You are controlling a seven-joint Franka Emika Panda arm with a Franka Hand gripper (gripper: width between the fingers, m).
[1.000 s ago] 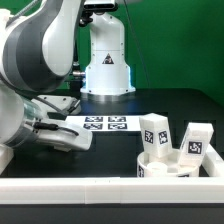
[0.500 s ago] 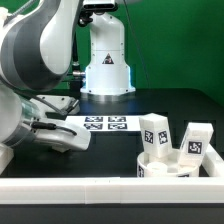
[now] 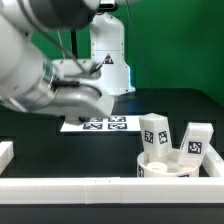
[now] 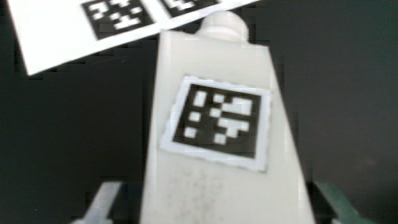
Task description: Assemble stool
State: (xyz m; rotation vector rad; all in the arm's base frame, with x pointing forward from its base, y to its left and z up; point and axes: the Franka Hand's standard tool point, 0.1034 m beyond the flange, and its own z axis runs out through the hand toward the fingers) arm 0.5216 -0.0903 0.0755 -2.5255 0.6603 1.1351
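A white stool leg (image 4: pixel 214 130) with a black-and-white tag fills the wrist view. It stands between my gripper's (image 4: pixel 217 205) two fingers (image 4: pixel 107 200), which are shut on its sides. In the exterior view my arm (image 3: pixel 40 60) hangs over the exterior view's left side of the table and hides the held leg. The round seat disc (image 3: pixel 150 172) lies at the front on the exterior view's right. Two tagged legs (image 3: pixel 153 133) (image 3: pixel 195 140) stand upright on it.
The marker board (image 3: pixel 110 124) lies flat behind the seat, and part of it shows past the held leg (image 4: pixel 107 30). The white robot base (image 3: pixel 110 55) stands at the back. A long white border bar (image 3: pixel 100 188) runs along the front edge.
The arm has swung up from low near the table at the exterior view's left and now hangs higher, over the marker board's left end. The seat and its legs have not moved.
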